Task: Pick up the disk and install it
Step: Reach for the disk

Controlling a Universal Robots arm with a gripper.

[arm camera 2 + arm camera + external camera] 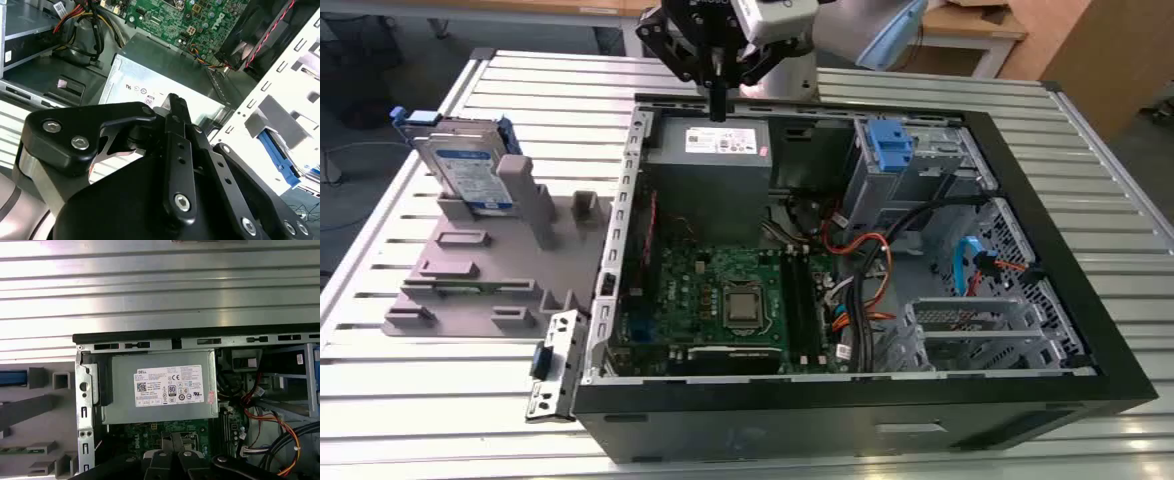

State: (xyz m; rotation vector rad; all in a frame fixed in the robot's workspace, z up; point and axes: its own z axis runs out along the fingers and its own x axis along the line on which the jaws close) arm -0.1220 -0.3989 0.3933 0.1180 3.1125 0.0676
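open computer case [854, 405] holding power supply [724, 145] and motherboard [714, 285], beside a grey fixture [467, 265] on slatted table [427, 420].

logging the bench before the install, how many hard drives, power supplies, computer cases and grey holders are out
hard drive: 1
power supply: 1
computer case: 1
grey holder: 1
total: 4

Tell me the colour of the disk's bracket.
Blue; the bracket shows best in the exterior view.
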